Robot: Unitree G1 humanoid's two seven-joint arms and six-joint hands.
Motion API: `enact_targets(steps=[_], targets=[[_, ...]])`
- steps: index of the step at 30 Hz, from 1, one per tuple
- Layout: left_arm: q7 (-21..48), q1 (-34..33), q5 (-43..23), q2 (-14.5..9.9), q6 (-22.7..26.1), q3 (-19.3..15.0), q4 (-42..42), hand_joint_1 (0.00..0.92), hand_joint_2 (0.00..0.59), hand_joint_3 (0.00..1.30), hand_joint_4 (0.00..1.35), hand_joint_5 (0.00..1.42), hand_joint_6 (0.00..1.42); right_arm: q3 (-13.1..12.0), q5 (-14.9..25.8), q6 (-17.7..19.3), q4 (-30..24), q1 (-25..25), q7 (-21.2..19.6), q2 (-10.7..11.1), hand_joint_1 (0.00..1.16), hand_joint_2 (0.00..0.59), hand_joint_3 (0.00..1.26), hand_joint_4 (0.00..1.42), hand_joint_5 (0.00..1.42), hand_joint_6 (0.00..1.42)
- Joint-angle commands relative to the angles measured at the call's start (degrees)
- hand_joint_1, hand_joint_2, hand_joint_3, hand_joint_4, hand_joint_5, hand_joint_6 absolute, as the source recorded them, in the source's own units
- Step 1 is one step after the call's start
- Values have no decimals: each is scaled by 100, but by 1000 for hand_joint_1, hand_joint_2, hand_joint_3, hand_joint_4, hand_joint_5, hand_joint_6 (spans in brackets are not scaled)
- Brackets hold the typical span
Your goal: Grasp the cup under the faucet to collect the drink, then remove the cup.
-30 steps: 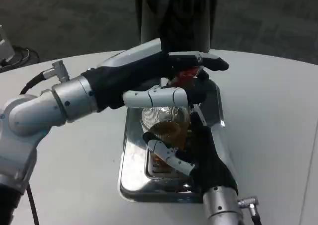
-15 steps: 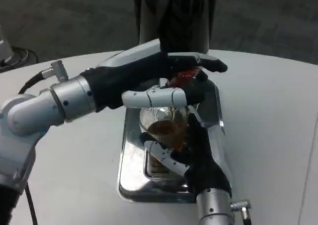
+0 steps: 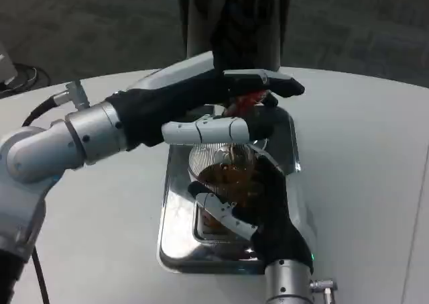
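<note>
- Here, at frame centre, my right hand (image 3: 258, 207) clamps the cup (image 3: 224, 173) of brown drink over the steel tray (image 3: 175, 230).
- My left hand (image 3: 214, 106) reaches across above it, fingers on the red faucet lever (image 3: 244, 101).

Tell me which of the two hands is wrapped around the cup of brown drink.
The right hand, reaching up from the picture's bottom, holds the cup over the metal tray. The left hand lies higher, at the red faucet lever.
</note>
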State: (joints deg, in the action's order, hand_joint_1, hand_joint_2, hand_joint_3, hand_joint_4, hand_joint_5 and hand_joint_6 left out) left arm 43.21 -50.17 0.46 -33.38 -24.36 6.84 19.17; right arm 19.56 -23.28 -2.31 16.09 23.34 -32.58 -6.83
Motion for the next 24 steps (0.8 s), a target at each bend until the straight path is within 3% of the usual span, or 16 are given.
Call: enact_targets(steps=[1, 8, 24], targets=[[68, 165, 25, -80, 13, -48, -53, 0, 107, 220, 161, 207, 333, 22, 113, 81, 172, -126, -205, -637, 724, 226, 403, 442, 467, 402], [-245, 240, -145, 84, -171, -393, -141, 0, 95, 212, 161, 221, 357, 21, 194, 137, 280, -91, -308, -615, 743, 224, 476, 519, 523, 451], [-419, 185, -382, 290, -378, -664, -123, 0, 97, 250, 230, 300, 414, -50, 201, 356, 334, -100, -482, -526, 756, 229, 584, 615, 629, 529]])
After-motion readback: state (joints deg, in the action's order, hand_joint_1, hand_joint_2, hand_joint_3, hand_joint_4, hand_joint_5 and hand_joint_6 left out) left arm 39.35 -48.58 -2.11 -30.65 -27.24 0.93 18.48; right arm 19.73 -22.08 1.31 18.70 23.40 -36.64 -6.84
